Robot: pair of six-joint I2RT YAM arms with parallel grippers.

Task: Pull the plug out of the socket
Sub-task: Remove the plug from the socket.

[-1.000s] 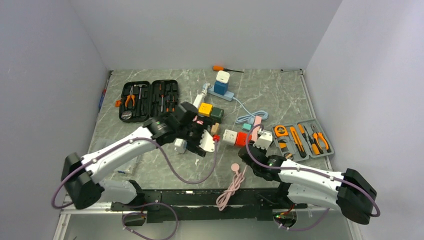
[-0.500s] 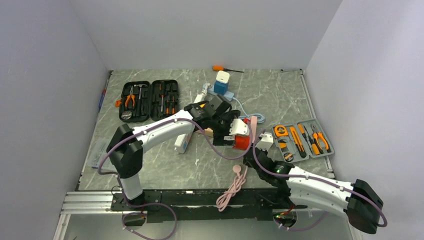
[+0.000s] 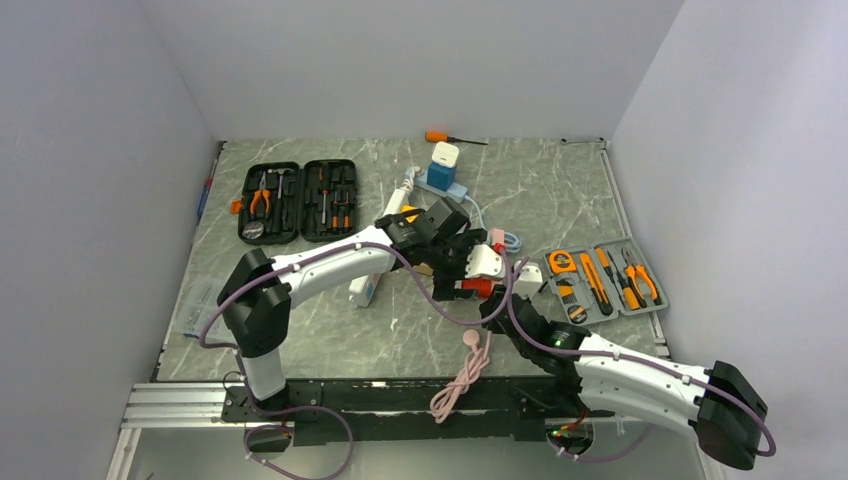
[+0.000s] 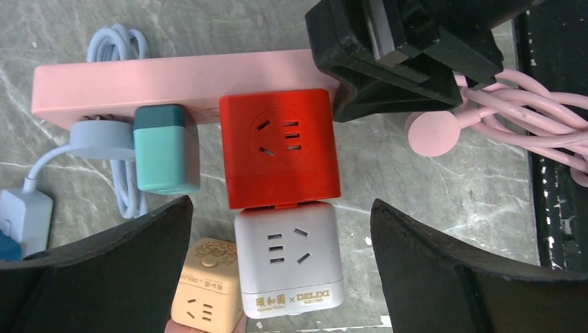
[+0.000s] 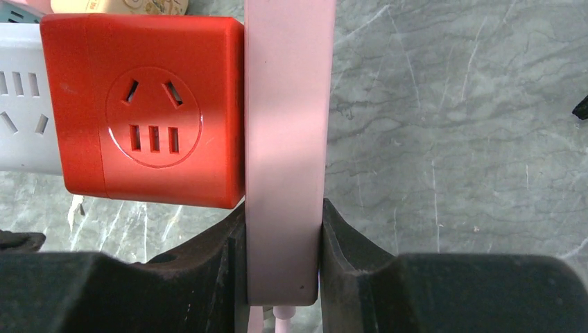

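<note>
Since a second ago, your left arm has shifted a little rightward over the middle of the counter (image 3: 540, 190), and over the last half second it has settled a little closer over the plugs. Your right arm has crept forward too (a smaller shift), its claw still holding the strip's near end.

Your left arm now rises from its base, bends at the elbow and reaches rightward with the wrist tipped down. The left claw (image 4: 281, 205) is spread wide, one finger on each side of the red cube plug (image 4: 281, 149), with clear gaps and no contact.

Your right arm lies low, stretched from the right base toward the centre. The right claw (image 5: 283, 257) is clenched on the pink socket strip (image 5: 284, 104) at the end where its cord leaves, both fingers pressed against the strip's sides.

The red cube plug is still seated flush against the strip's side. A white cube (image 4: 288, 263) sits against the red one's outer face, and a teal plug (image 4: 165, 149) is also in the strip, just beside it.
</note>
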